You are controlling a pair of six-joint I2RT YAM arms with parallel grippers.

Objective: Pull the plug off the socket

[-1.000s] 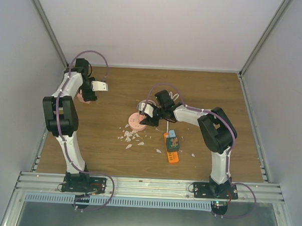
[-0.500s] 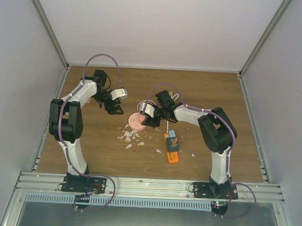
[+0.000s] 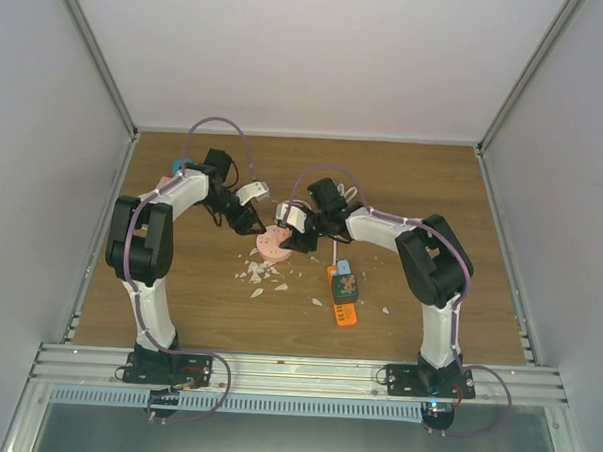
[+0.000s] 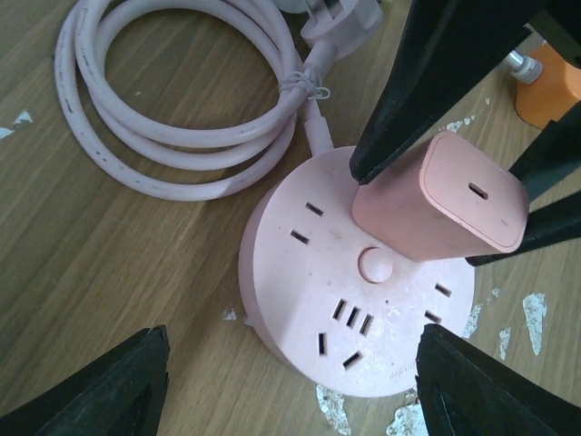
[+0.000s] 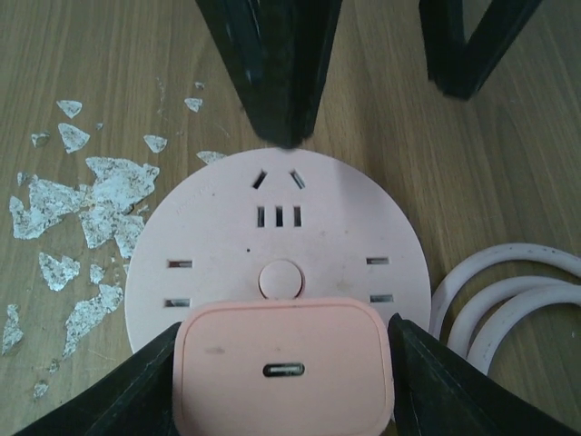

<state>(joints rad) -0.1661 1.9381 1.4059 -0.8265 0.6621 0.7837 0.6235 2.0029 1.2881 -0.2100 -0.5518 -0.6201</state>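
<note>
Wooden table (image 3: pixel 198 302), pink socket (image 4: pixel 345 295), coiled cable (image 4: pixel 136 118), white flakes (image 5: pixel 91 200), orange device (image 3: pixel 346 314)

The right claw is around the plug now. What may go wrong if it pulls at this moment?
1. The left claw hangs open over the socket and seems not to press on it. The socket may therefore rise together with the plug that the right claw grips.
2. Both claws are close together over the socket, so their fingers might collide.
3. The cord lies coiled beside the socket and may drag along.
</note>
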